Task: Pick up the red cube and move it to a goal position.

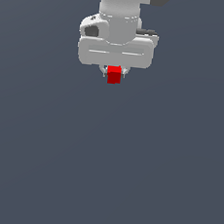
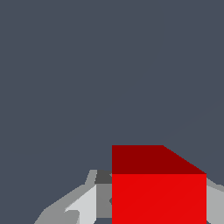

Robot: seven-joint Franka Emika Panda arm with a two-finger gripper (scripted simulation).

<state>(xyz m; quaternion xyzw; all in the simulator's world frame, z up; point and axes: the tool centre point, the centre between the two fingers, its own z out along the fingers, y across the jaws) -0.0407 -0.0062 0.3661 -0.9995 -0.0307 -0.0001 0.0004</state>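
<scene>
The red cube (image 1: 114, 75) is a small bright red block held just under the white gripper head (image 1: 115, 48) in the upper middle of the exterior view. My gripper (image 1: 114, 74) is shut on it, with short grey fingertips showing on either side of the cube. In the wrist view the red cube (image 2: 158, 192) fills the lower right area, with a grey finger (image 2: 89, 203) against one side and another grey finger at the other side. No shadow or contact with the floor shows under the cube.
A plain dark grey-blue floor (image 1: 105, 172) fills both views. No goal marker or other object shows.
</scene>
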